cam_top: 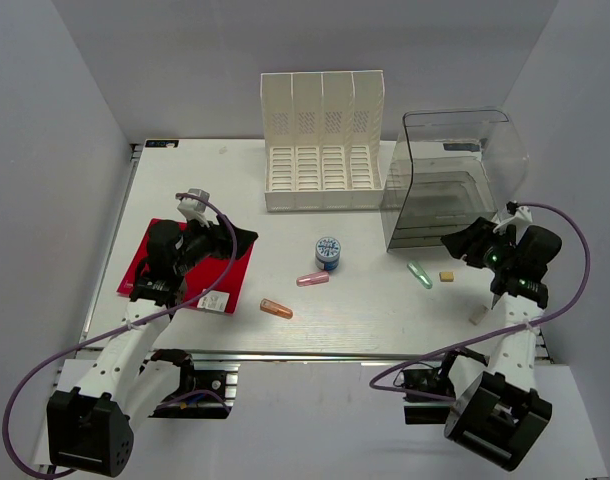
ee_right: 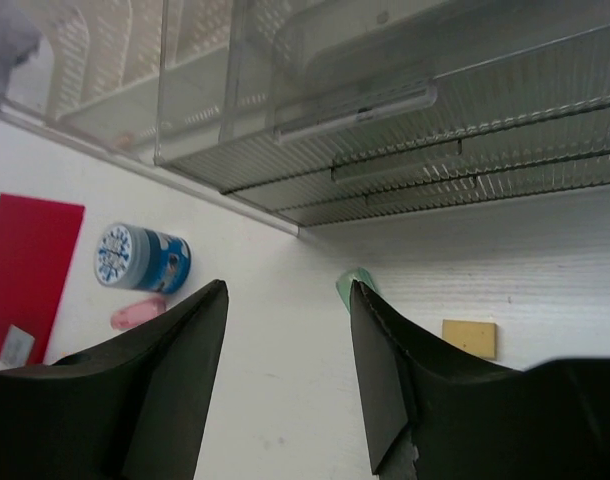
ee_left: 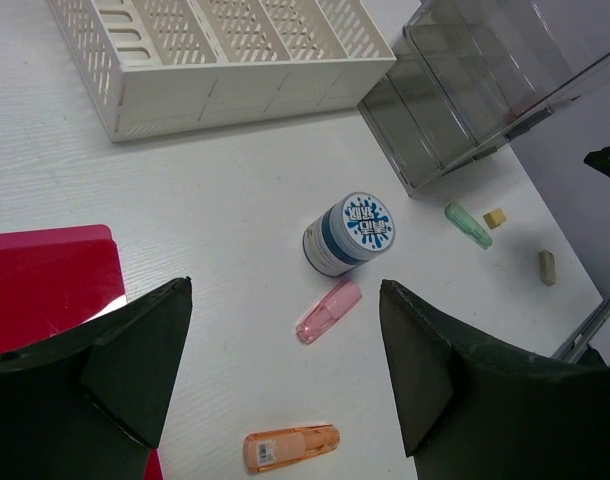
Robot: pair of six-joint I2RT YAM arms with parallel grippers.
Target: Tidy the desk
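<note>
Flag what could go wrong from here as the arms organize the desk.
The green capsule just ahead of the closing right gripper looks rounded; a pinch may send it rolling toward the clear drawer unit. The beige piece lies near the front edge of the desk beside the right arm; a sweep could knock it off.

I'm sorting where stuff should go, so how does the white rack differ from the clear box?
Colour: the rack is opaque cream-white; the box is see-through smoky grey. Build: upright dividers split the rack into four slots, open on top; the box has a closed top and level tiers inside. Place: the rack sits far centre, the box to its right. Both stand upright at the far side of the desk.
</note>
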